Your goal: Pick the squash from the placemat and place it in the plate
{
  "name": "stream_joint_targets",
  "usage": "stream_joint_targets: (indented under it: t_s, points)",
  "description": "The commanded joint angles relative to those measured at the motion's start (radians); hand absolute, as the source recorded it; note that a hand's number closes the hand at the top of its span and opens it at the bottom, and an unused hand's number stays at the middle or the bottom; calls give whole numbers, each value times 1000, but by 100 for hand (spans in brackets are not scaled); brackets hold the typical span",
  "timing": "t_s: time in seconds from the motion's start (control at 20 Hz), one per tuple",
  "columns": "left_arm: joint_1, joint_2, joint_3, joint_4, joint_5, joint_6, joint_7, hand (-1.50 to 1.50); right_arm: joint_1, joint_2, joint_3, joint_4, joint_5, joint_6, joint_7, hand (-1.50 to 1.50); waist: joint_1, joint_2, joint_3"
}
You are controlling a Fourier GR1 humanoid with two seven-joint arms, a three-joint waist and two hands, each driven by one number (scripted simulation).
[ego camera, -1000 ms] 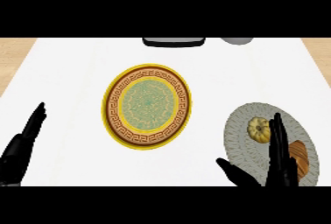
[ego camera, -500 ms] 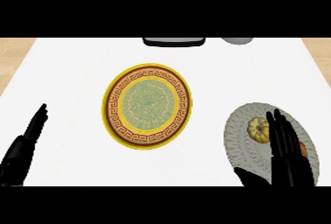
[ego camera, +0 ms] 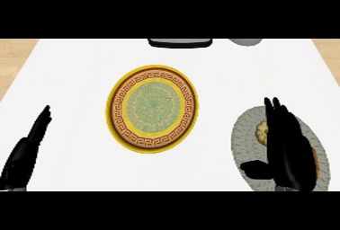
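Fingers spread straight, the right hand [ego camera: 287,152] hovers beside the squash [ego camera: 263,132]; it should lower, then curl around.

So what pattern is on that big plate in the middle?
The plate has a yellow rim, a brown key-pattern band and a pale green ornate centre, seen in the head view.

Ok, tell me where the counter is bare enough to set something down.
Bare white counter runs between the resting left hand and the round yellow-rimmed patterned plate, and again between that plate and the round grey placemat. The right side is crowded: the open right hand covers the placemat and the pale yellow squash.
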Motion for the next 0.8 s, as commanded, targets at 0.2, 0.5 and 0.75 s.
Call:
stream_joint_targets:
  t_s: [0.2, 0.5, 0.75]
  points:
    - [-25, -35, 4, 32, -22, 1, -5, 0, -92, -41, -90, 132, -38, 231, 56, -150, -4, -1, 2]
    - [-60, -51, 27, 49, -47, -11, 8, 0, -144, -61, -165, 297, -69, 196, -59, -150, -4, 0, 2]
    - [-15, -80, 38, 19, -64, -33, -6, 0, -154, -47, -169, 333, -67, 238, -72, -150, -4, -1, 2]
